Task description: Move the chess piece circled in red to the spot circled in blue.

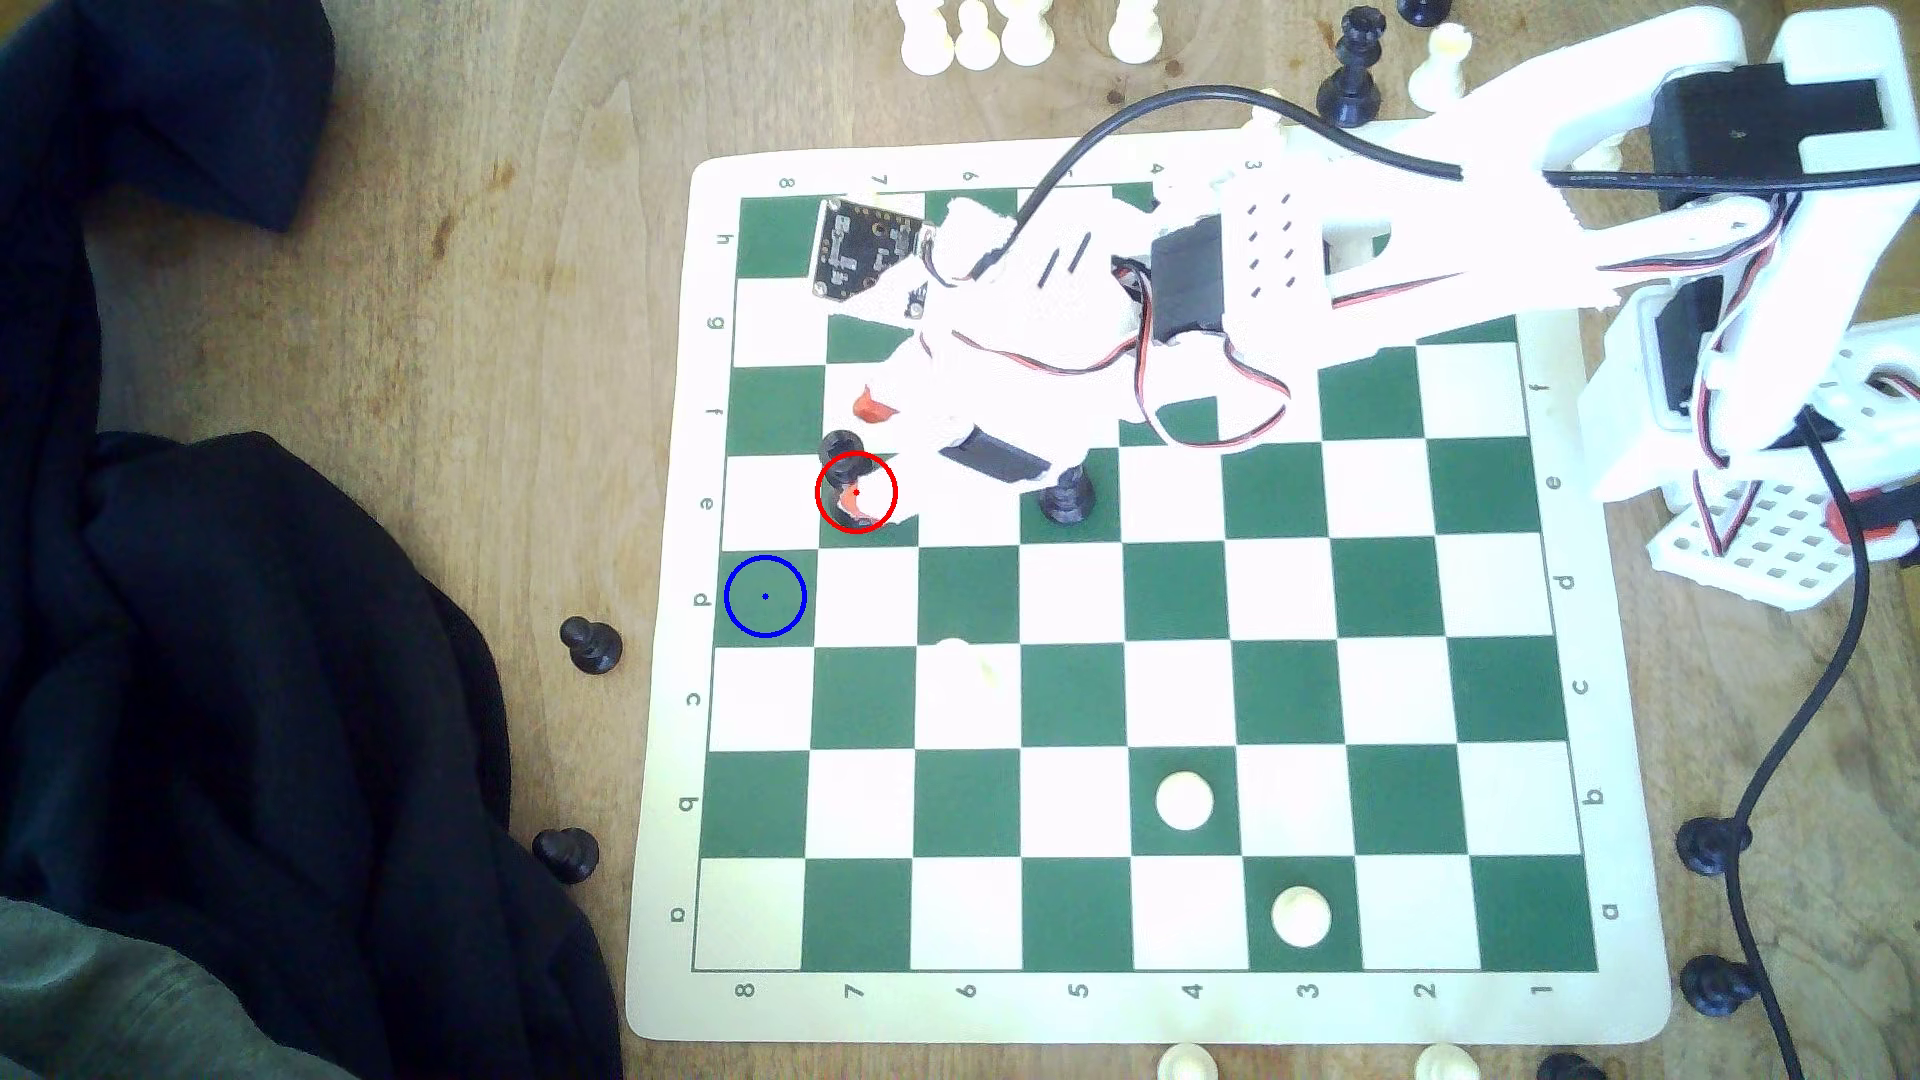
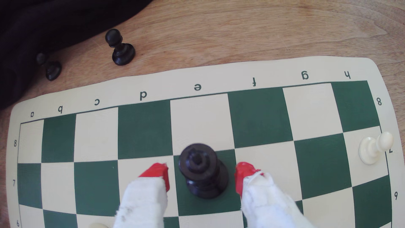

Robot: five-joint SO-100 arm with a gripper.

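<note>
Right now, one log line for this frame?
stage: pre-grasp | tool: open, fingers either side of black piece | piece: upright, red-ringed square | blue-ringed square: free

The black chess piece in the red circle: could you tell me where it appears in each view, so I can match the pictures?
Exterior view: the black chess piece stands on the green e7 square at the red ring, toward the exterior view's left, partly under the gripper.
Wrist view: the piece stands on green e7, between the open red fingertips.
Shared landmark: the printed letter e on the board's border.

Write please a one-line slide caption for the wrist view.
Open pincer straddling the upright black chess piece on its green square, red fingertips apart from it on both sides.
</note>
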